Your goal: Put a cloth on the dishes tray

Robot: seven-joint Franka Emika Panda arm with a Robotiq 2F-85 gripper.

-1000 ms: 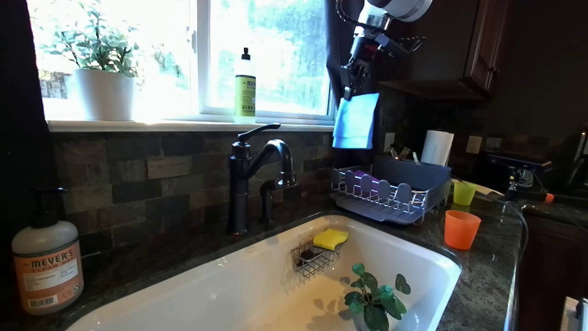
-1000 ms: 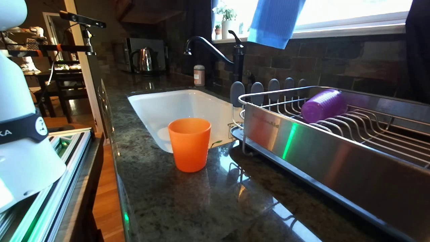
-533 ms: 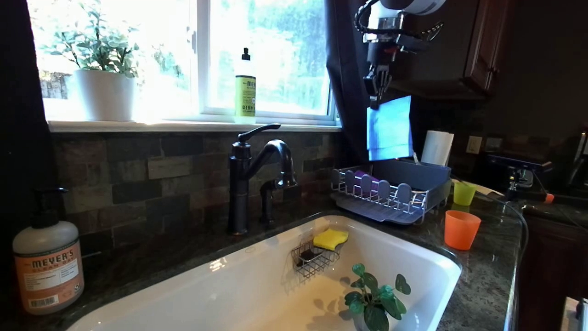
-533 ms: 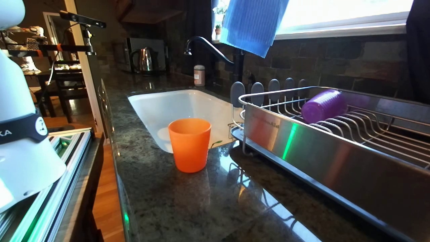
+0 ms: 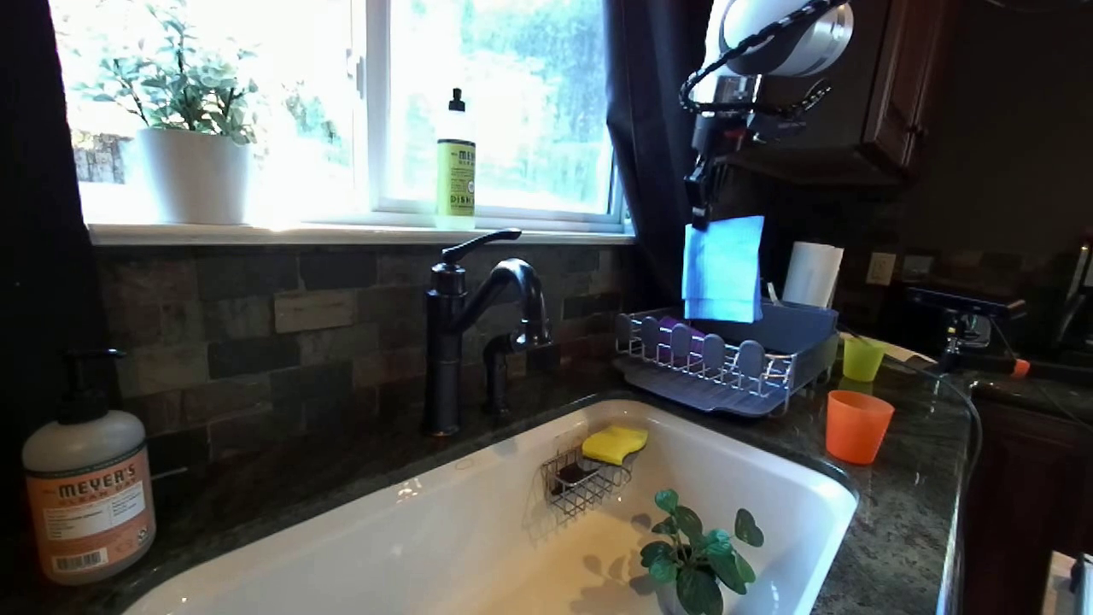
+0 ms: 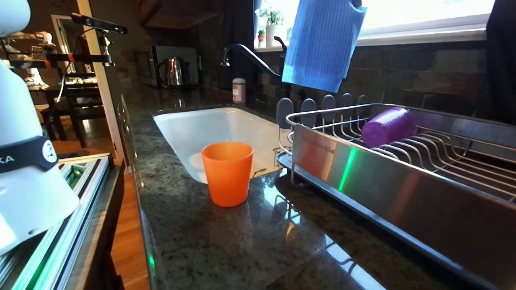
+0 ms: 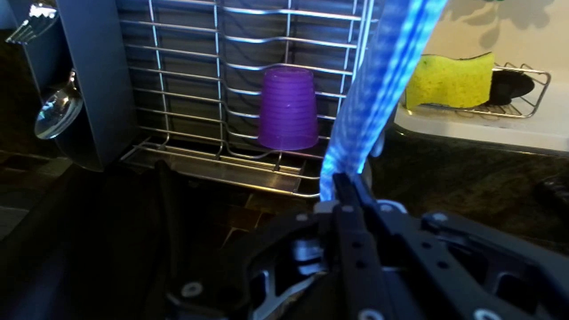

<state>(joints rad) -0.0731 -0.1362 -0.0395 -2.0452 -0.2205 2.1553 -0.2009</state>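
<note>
A blue cloth (image 5: 723,269) hangs from my gripper (image 5: 700,224) in an exterior view, with its lower edge just above or behind the dish rack's front rail. The cloth also shows in an exterior view (image 6: 322,44) and in the wrist view (image 7: 382,84). In the wrist view my gripper (image 7: 349,178) is shut on one edge of the cloth. The grey dish rack (image 5: 709,389) stands beside the sink; its metal side wall shows in an exterior view (image 6: 383,177) and its wires in the wrist view (image 7: 266,175). The cloth hangs above the rack's sink-side edge.
A purple cup (image 7: 289,109) lies in the rack. An orange cup (image 5: 859,427) and a green cup (image 5: 862,359) stand on the counter. The sink (image 5: 478,512), faucet (image 5: 444,350), yellow sponge (image 5: 615,444) and paper towel roll (image 5: 811,273) are nearby.
My gripper and the cloth have moved away from the window to over the dish rack, then lowered. The cloth is held throughout.
</note>
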